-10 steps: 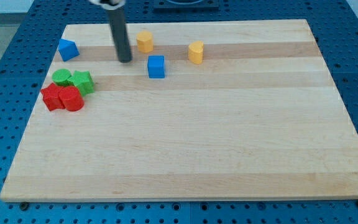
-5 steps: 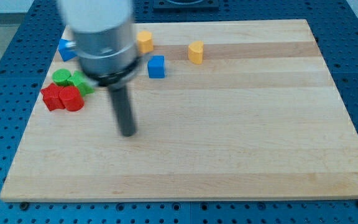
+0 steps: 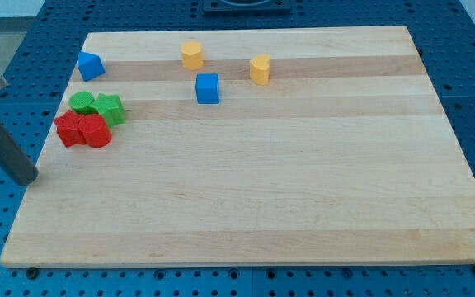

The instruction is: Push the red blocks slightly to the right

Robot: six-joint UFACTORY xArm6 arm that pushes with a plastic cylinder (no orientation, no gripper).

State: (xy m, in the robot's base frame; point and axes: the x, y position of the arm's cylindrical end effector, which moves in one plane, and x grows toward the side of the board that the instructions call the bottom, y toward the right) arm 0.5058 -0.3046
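Observation:
Two red blocks sit touching near the board's left edge: a star-like one (image 3: 70, 129) and a rounder one (image 3: 96, 131) to its right. Two green blocks (image 3: 81, 102) (image 3: 109, 108) touch them from above. My tip (image 3: 27, 179) is at the board's left edge, below and to the left of the red blocks, apart from them. The rod leans up toward the view's left.
A blue block (image 3: 90, 65) lies at the upper left, a blue cube (image 3: 208, 88) near the top middle. Two yellow blocks (image 3: 191, 55) (image 3: 260, 69) lie near the top. The wooden board (image 3: 303, 181) sits on a blue perforated table.
My tip swept from the top of the board down through the middle, then left to the board's left edge. No block has moved.

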